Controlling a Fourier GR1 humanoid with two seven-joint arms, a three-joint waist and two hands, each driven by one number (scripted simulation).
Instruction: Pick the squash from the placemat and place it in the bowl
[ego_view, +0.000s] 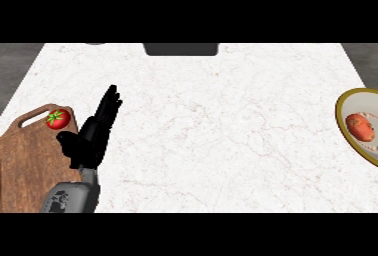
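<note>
At the far left a brown wooden board with a handle slot lies on the white marbled counter. On it, near the slot, sits a small red round thing with a green star-shaped top; it looks more like a tomato than a squash. It rests on the board's upper right corner, just beside my fingers.

My left hand comes up from the lower edge on its grey forearm. The fingers are straight and held together, pointing up and away from me, the thumb sticking out to the left over the board's edge. It holds nothing. I cannot tell whether the thumb touches the board.

The middle of the counter is bare marble, with a dark rectangular shape at the far edge.

At the right edge, a bowl with a yellowish rim is cut off by the view. Inside it lies an orange-red, mottled, lumpy thing, well apart from my hand.
</note>
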